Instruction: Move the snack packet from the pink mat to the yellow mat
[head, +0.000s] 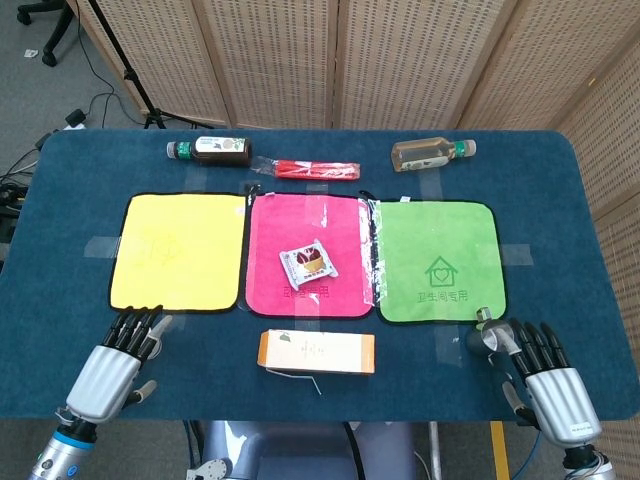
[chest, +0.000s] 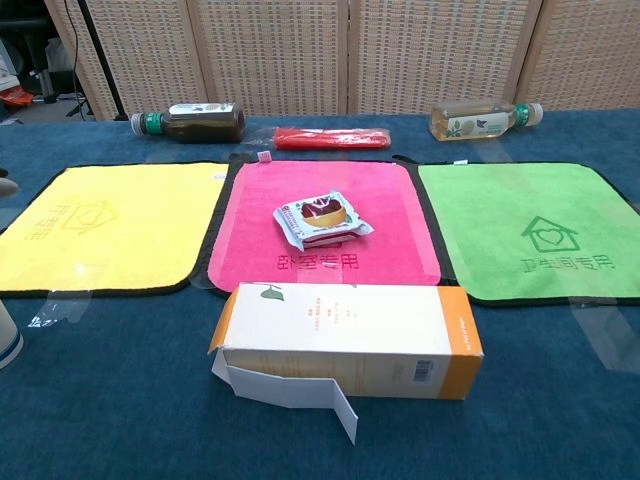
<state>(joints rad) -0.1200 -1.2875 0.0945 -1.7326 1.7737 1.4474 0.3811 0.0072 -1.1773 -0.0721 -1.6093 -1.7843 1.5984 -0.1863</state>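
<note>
The snack packet (head: 308, 264) (chest: 321, 219), white with a red picture, lies in the middle of the pink mat (head: 270, 230) (chest: 390, 190). The yellow mat (head: 180, 250) (chest: 110, 225) lies bare just left of it. My left hand (head: 115, 365) rests near the table's front left edge, fingers apart and holding nothing, below the yellow mat. My right hand (head: 540, 375) is at the front right, below the green mat (head: 440, 255), fingers spread and empty. Only a sliver of the left arm (chest: 5, 340) shows in the chest view.
An orange and white carton (head: 317, 352) (chest: 345, 340) lies on its side in front of the pink mat, one flap open. Along the far edge lie a dark bottle (head: 210, 150), a red packet (head: 317, 168) and a pale bottle (head: 430, 153).
</note>
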